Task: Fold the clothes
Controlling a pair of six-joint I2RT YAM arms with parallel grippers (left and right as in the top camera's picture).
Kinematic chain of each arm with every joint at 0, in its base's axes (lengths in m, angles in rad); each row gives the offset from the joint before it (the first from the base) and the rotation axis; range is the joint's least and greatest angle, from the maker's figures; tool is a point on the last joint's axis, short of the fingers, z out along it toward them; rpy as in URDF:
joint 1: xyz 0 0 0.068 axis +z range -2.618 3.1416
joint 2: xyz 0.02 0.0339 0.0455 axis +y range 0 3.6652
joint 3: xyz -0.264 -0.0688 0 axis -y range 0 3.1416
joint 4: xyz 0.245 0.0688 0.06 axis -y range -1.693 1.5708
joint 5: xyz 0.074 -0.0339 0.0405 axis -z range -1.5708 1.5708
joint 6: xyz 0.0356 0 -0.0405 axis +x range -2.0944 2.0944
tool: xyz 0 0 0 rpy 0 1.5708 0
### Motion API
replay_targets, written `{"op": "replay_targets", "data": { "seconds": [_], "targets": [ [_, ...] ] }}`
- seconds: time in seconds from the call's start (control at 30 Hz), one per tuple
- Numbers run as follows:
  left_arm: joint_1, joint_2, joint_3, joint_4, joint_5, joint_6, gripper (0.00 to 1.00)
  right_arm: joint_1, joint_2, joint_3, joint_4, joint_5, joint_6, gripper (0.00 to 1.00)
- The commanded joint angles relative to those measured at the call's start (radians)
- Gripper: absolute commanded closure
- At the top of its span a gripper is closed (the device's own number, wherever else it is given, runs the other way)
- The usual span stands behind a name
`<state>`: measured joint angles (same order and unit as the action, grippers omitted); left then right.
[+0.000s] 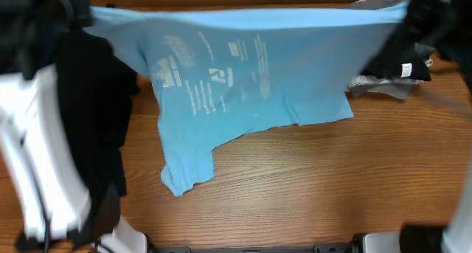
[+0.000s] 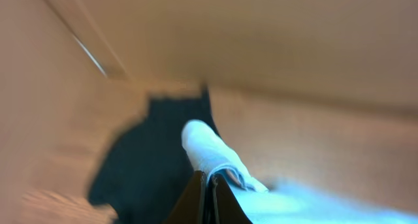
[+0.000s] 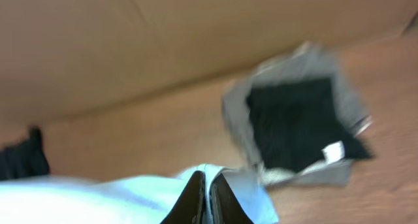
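Observation:
The light blue T-shirt point(image 1: 243, 68) with lettering is stretched wide across the back of the table, held up by its top edge while its lower part drapes onto the wood. My left gripper point(image 1: 80, 14) pinches the left corner; in the left wrist view the gripper point(image 2: 210, 179) is shut on a rolled bit of the blue cloth point(image 2: 209, 149). At the other end my right gripper point(image 1: 410, 14) is shut on the right corner, seen up close point(image 3: 208, 178) with the blue fabric point(image 3: 130, 198) between the fingers. A plain black garment point(image 1: 92, 105) lies crumpled at the left.
A folded black piece on grey cloth point(image 1: 394, 68) sits at the back right, also in the right wrist view point(image 3: 294, 123). The black garment point(image 2: 150, 159) lies under the left gripper. A brown wall runs behind the wooden table point(image 1: 310, 186). The white arm bases point(image 1: 37, 164) flank the front.

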<state>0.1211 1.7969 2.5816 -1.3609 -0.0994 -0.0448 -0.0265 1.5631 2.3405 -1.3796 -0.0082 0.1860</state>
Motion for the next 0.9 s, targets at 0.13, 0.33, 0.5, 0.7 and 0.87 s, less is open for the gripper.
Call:
{"op": "replay_targets", "data": {
  "seconds": [0.13,0.33,0.5,0.7,0.87],
  "targets": [
    [0.045,-0.299,0.031,0.106,-0.178,0.024,0.96,-0.008,-0.251,0.018,0.066,0.106,0.000,0.96],
    [0.049,-0.431,0.031,0.147,-0.314,0.076,0.96,-0.008,-0.360,0.018,0.065,0.113,0.000,0.96],
    [0.049,-0.499,0.031,0.171,-0.461,0.106,0.96,-0.008,-0.394,0.018,0.033,0.112,0.000,0.96],
    [0.049,-0.492,0.023,0.198,-0.518,0.151,0.96,-0.008,-0.352,0.017,-0.014,0.051,0.000,0.96],
    [0.049,-0.451,-0.033,0.199,-0.524,0.165,0.96,-0.008,-0.272,0.017,-0.050,0.032,0.018,0.96]
  ]
}}
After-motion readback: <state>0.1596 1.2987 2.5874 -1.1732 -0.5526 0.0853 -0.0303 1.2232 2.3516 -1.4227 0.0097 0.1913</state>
